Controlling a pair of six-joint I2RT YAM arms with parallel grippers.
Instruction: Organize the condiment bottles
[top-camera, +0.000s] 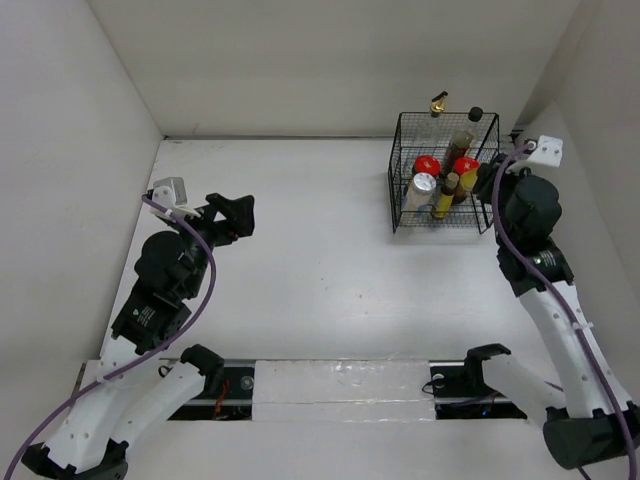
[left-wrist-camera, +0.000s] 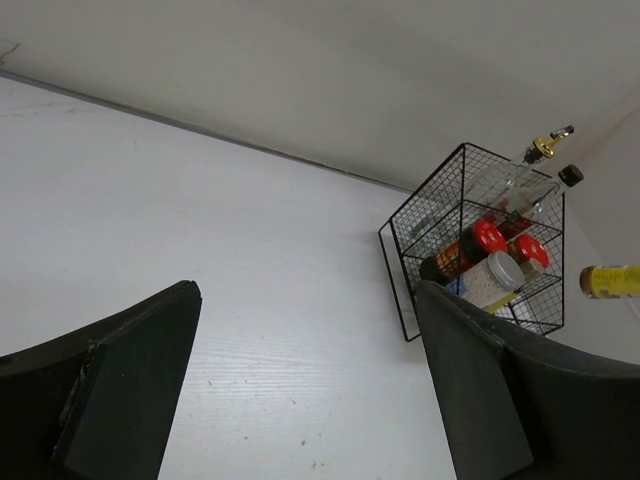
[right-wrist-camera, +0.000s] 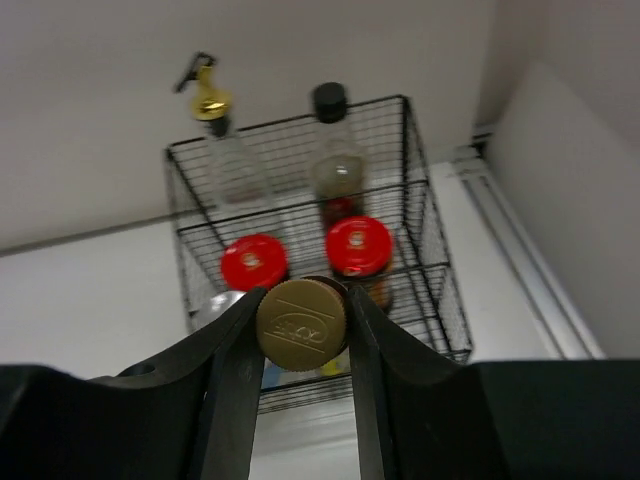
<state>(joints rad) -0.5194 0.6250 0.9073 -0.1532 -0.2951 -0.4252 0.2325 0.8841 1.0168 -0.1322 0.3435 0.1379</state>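
My right gripper (right-wrist-camera: 301, 330) is shut on the brown cap of a small yellow bottle (right-wrist-camera: 301, 322), held at the near right side of the black wire basket (top-camera: 400, 190); in the top view the gripper (top-camera: 478, 186) holds the bottle (top-camera: 466, 182) level with the basket's top. Inside the basket stand the tall clear gold-spouted bottle (right-wrist-camera: 212, 100), the dark black-capped bottle (right-wrist-camera: 330, 105), two red-lidded jars (right-wrist-camera: 254, 262) (right-wrist-camera: 359, 245), the silver-lidded jar (top-camera: 424, 183) and another small yellow bottle (top-camera: 445, 198). My left gripper (top-camera: 235, 215) is open and empty, far left of the basket.
The basket stands at the back right, close to the rear wall and the right side wall (top-camera: 610, 150). White walls enclose the table on three sides. From the left wrist, the basket (left-wrist-camera: 400, 250) shows across bare white tabletop (left-wrist-camera: 250, 300).
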